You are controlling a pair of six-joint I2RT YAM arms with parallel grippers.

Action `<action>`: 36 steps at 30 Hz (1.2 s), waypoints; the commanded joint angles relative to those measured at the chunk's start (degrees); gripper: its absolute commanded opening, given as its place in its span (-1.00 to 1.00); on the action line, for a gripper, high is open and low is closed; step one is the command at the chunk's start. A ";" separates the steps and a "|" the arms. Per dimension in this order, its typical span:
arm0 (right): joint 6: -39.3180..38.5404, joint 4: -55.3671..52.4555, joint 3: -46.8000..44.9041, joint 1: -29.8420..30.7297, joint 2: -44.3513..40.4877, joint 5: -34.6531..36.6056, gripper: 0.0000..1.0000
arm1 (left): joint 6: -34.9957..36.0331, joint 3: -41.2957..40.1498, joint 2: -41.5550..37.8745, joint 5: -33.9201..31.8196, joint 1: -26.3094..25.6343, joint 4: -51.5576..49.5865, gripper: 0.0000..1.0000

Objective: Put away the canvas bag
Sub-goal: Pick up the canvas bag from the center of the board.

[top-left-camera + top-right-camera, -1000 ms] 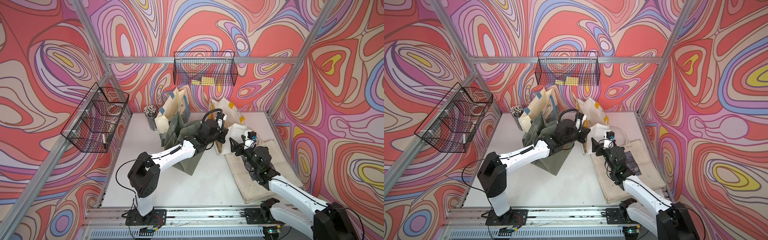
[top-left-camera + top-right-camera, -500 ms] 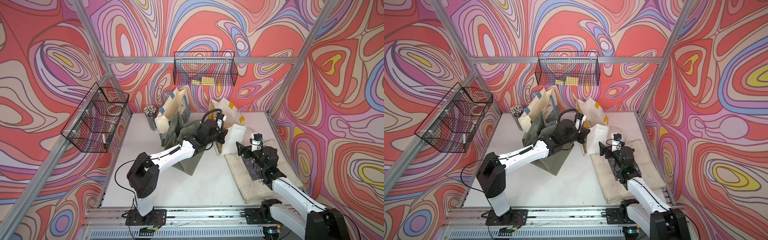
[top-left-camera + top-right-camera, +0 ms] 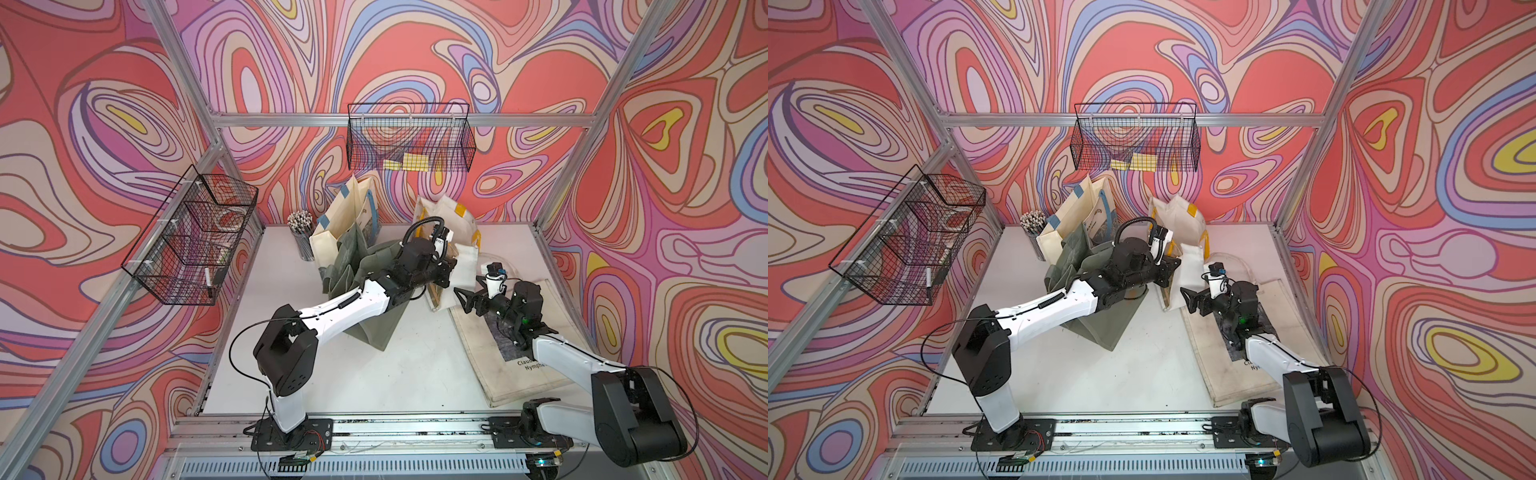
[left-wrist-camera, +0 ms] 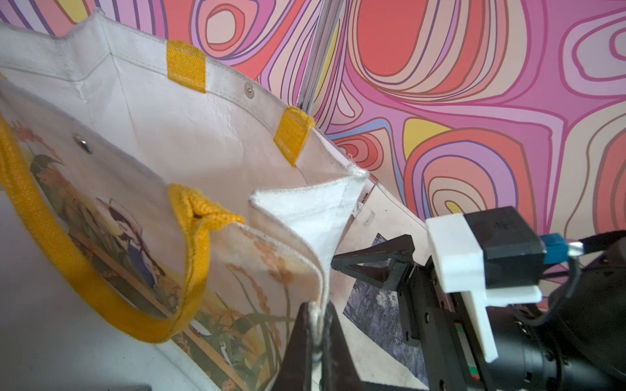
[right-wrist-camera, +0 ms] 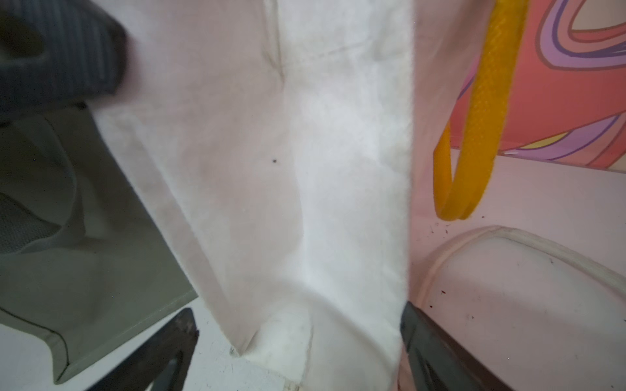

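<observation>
A flat cream canvas bag (image 3: 490, 365) (image 3: 1225, 374) with a dark print lies on the table at the right, under my right arm. Just left of it stands a white bag with yellow handles (image 3: 465, 253) (image 3: 1192, 257), mouth open. My left gripper (image 3: 446, 276) (image 4: 316, 318) is shut on that bag's top rim at a corner. My right gripper (image 3: 465, 297) (image 3: 1190, 299) (image 5: 298, 321) is open, level with the white bag's narrow side (image 5: 338, 169) and close to it, holding nothing. The flat bag's print (image 4: 376, 304) shows below the right fingers (image 4: 372, 260).
A green bag (image 3: 374, 324) stands under my left forearm, with a cream blue-handled bag (image 3: 332, 232) and a pencil cup (image 3: 301, 237) behind it. Wire baskets hang on the back wall (image 3: 409, 141) and the left wall (image 3: 191, 241). A loose cream handle loop (image 5: 508, 243) lies on the table.
The right gripper's jaws have spread wider, and its wrist has dropped lower over the flat bag. The left gripper has kept its hold on the rim.
</observation>
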 commanded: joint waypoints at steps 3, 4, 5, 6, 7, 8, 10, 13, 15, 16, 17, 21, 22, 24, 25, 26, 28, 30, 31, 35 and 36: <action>0.74 2.60 1.28 0.69 -0.62 -4.51 0.97 | -1.86 3.24 1.52 1.35 -0.35 -0.05 -1.00; 0.58 2.29 1.15 0.84 -0.98 -4.07 0.96 | -2.01 3.50 1.65 0.98 -0.37 0.04 -1.00; 0.47 2.34 0.61 1.11 -1.25 -2.78 0.96 | -2.20 3.72 1.80 0.97 -0.29 0.28 -1.00; 0.35 2.77 0.14 1.54 -1.45 -1.05 0.97 | -2.30 3.95 2.02 0.91 -0.36 0.30 -1.00; 0.21 3.86 -0.76 1.90 -1.53 1.14 0.97 | -2.27 4.22 2.24 0.88 -0.41 0.29 -1.00; 0.46 5.11 -1.61 2.19 -1.62 3.49 0.97 | -2.29 4.48 2.35 0.83 -0.47 0.26 -1.00; 1.48 6.88 -2.50 2.14 -1.64 8.64 0.97 | -2.34 4.77 2.59 0.75 -0.61 -0.17 -1.00; 1.82 8.19 -2.69 2.18 -1.25 12.51 0.97 | -2.73 4.73 2.55 0.22 -0.71 -0.64 -1.00; 1.94 6.27 -1.63 2.68 -0.95 13.80 0.97 | -2.86 4.76 2.45 -0.03 -0.67 -0.82 -1.00; 2.21 5.81 -1.33 3.41 -0.85 15.36 0.97 | -3.03 4.70 2.49 -0.08 -0.65 -0.80 -1.00; 2.19 5.75 -1.21 4.14 -0.95 16.30 0.97 | -3.01 4.67 2.49 -0.08 -0.70 -0.75 -1.00; 1.37 5.18 -3.07 5.61 -5.50 23.79 0.96 | -2.30 4.97 2.26 0.34 -0.72 -1.99 -1.00; 1.07 5.21 -4.10 5.57 -7.31 26.36 0.96 | -1.85 4.70 1.90 0.35 -0.70 -2.50 -1.00; -1.48 3.35 -5.01 5.01 -9.48 27.56 0.97 | -1.00 3.78 1.26 0.43 -0.69 -3.07 -1.00; -2.53 0.38 -4.44 4.29 -10.30 26.17 0.96 | -0.47 3.09 0.80 0.56 -0.71 -3.29 -1.00; -3.07 -2.07 -3.84 3.52 -10.91 24.64 0.96 | 0.36 2.54 0.28 0.78 -0.70 -3.52 -1.00; -2.50 -4.03 -3.45 1.67 -12.21 21.99 0.96 | 2.46 1.66 -0.93 0.30 -0.64 -4.97 -1.00; -1.51 -4.59 -3.40 -0.10 -13.27 18.39 0.95 | 3.65 0.98 -2.20 -0.29 -0.52 -5.98 -1.00; -1.55 -5.11 -3.12 -0.55 -13.49 16.60 0.92 | 4.00 0.44 -2.77 -0.24 -0.42 -6.26 -1.00; -2.61 -7.71 -1.69 -0.70 -12.08 12.48 0.84 | 4.06 -1.49 -4.49 -0.09 0.23 -6.20 -1.00; -2.57 -7.35 -1.58 -0.71 -11.46 11.92 0.81 | 3.98 -1.88 -4.81 0.00 0.40 -6.09 -1.00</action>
